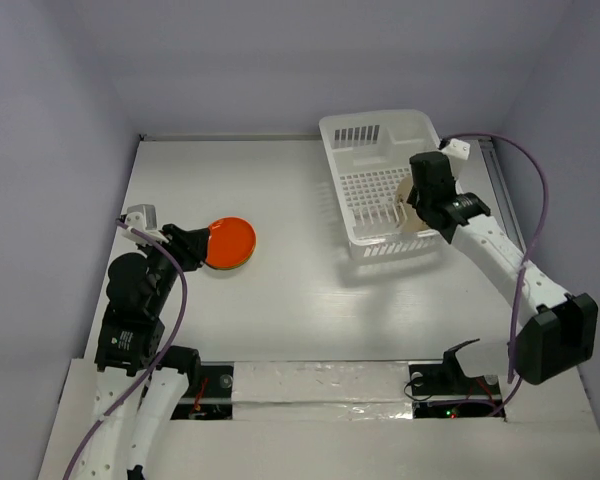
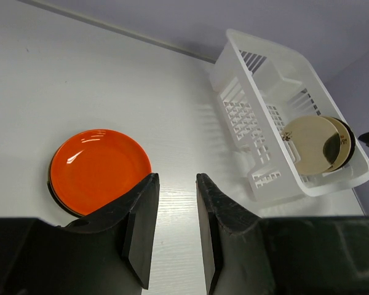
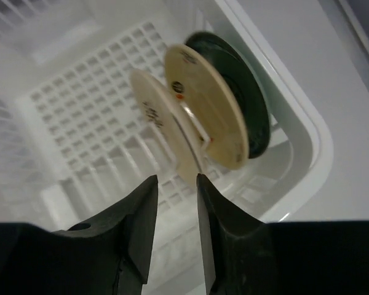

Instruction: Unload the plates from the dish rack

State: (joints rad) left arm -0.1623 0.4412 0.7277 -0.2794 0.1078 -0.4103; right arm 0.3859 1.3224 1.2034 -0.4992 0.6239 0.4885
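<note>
The white dish rack (image 1: 380, 135) stands at the back right. Three plates stand on edge in its near right end: two beige ones (image 3: 152, 114) (image 3: 204, 104) and a dark green one (image 3: 243, 92) behind them. My right gripper (image 3: 175, 179) is open above that end of the rack (image 3: 298, 126), its fingertips just short of the nearest beige plate's edge, holding nothing. A red-orange plate (image 1: 231, 241) lies flat on the table at the left, on a dark plate whose rim shows under it (image 2: 51, 187). My left gripper (image 2: 175, 179) is open and empty beside the red-orange plate (image 2: 98, 169).
The rack's far half (image 2: 258, 64) holds no plates. Walls close the table at the back and both sides. The right arm (image 1: 500, 250) reaches from the near right to the rack. A taped strip (image 1: 320, 385) runs along the near edge.
</note>
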